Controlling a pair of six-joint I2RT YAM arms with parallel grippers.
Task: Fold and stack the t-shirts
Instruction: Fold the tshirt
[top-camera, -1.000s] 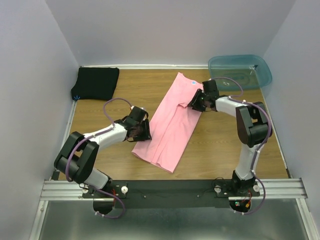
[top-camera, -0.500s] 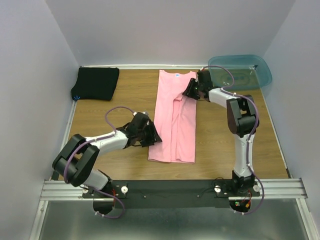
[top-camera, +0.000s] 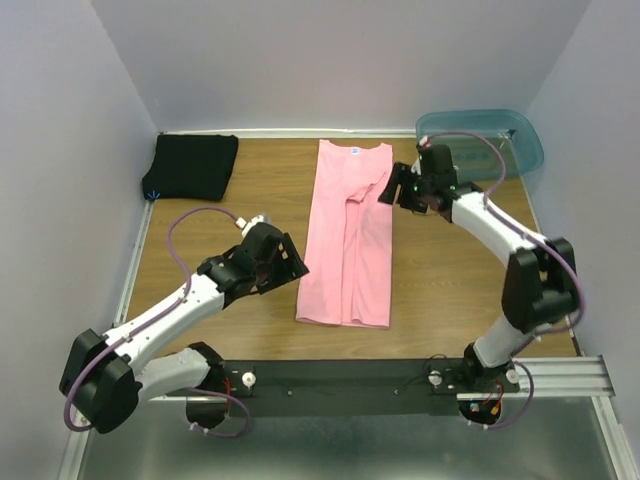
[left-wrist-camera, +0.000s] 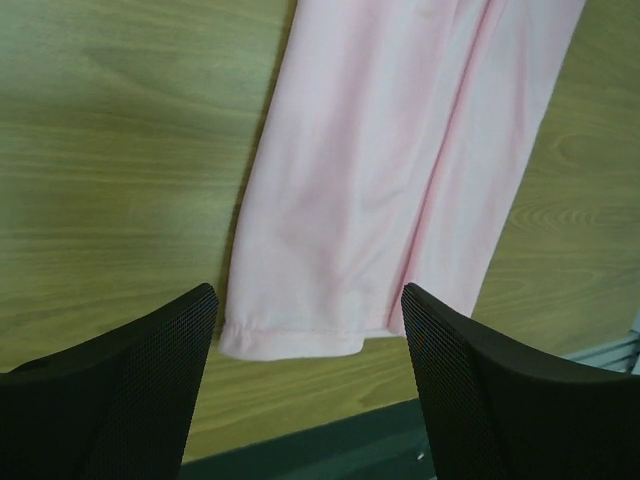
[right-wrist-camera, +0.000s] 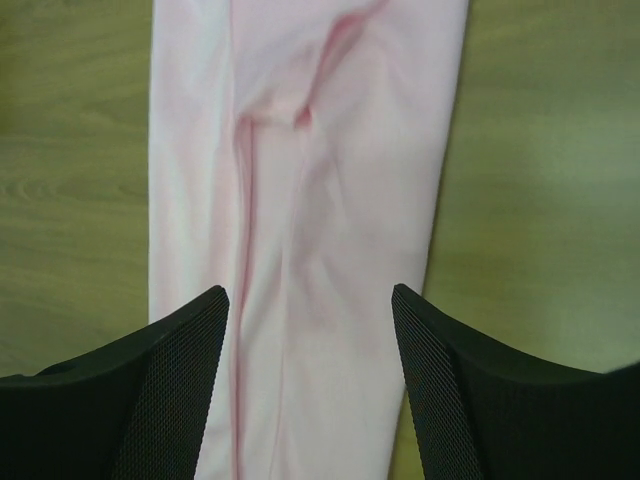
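**Top external view: pink shirt lies in a long strip, both hands released**

Top external view shows the pink t-shirt flat on the wooden surface, about midway between the two arms. Its sides are folded in, so it forms a narrow strip running from the far edge toward the arm bases. The collar end, with a small blue neck label, lies at the far side, and the hem is at the near end. A lengthwise crease runs down the middle of the strip.

The left hand sits just beside the shirt's near-left edge, its fingers spread and nothing between them. From the left wrist camera, the left hand hovers over the hem corner. The two dark fingers stand wide apart, and the pink cloth lies smooth and ungripped below them.

The right hand is at the shirt's far-right edge, near the sleeve fold, and it too is released. From the right wrist camera, the right hand frames the cloth between separated fingers without pinching it. A small pucker shows where the folded layers meet.

The black t-shirt lies folded in the far-left corner of the surface, well apart from the pink one and from both arms. A translucent blue-green bin stands in the far-right corner, behind the right arm.
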